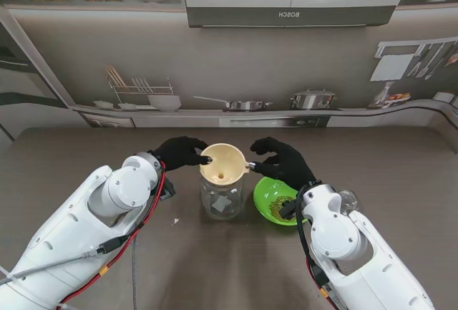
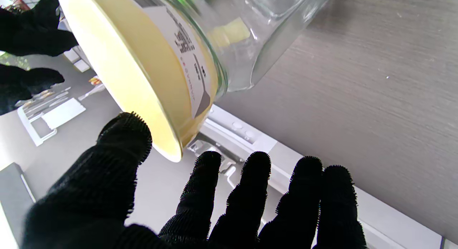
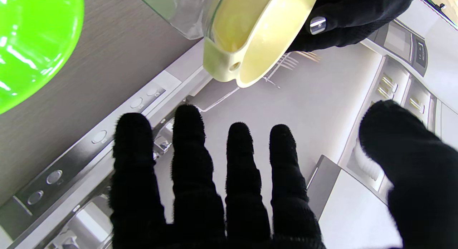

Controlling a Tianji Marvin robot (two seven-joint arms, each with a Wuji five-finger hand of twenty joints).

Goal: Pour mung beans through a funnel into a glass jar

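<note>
**Funnel seated in the jar, beans waiting on the right**

The pale yellow funnel [image 1: 224, 163] is sitting upright in the mouth of the glass jar [image 1: 221, 201], its spout pointing straight down into the glass, mid-table between the two arms. Just to the jar's right, the green bowl [image 1: 274, 200] of mung beans [image 1: 279, 200] is resting on the table, partly tucked under the right wrist.

The left hand [image 1: 180, 152] is touching the funnel's left rim with a fingertip, its other fingers spread and gripping nothing. The right hand [image 1: 283, 160] is hovering beside the funnel's tab handle, fingers apart, thumb wide, holding nothing; whether it is touching the tab I cannot tell.

To my eye the bowl is plainly the right hand's job: it is lying nearer to me than that hand, directly beneath its forearm.
</note>
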